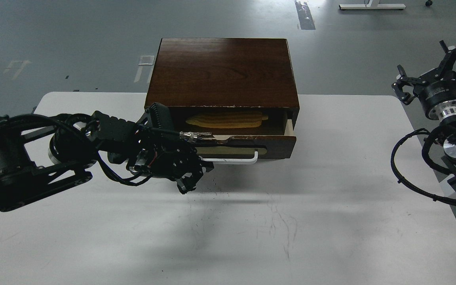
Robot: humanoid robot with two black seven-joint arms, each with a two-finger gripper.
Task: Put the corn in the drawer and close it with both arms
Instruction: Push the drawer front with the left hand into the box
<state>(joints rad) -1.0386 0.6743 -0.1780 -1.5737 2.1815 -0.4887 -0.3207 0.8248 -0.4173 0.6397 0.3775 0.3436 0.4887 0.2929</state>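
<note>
The yellow corn point(225, 119) lies lengthwise inside the dark brown drawer point(279, 145), shaded under the cabinet top point(222, 71). The drawer stands only a little way out, with a narrow strip of its pale interior showing. Its white bar handle point(234, 160) runs along the front. My left gripper point(196, 179) is low against the left part of the drawer front, beside the handle's left end, with its fingers closed and empty. My right gripper point(430, 69) is raised off the table's right edge, open and empty, far from the drawer.
The cabinet stands at the back middle of the white table point(331, 221). My left arm point(34, 158) lies across the table's left side. Grey floor lies beyond the table's far edge.
</note>
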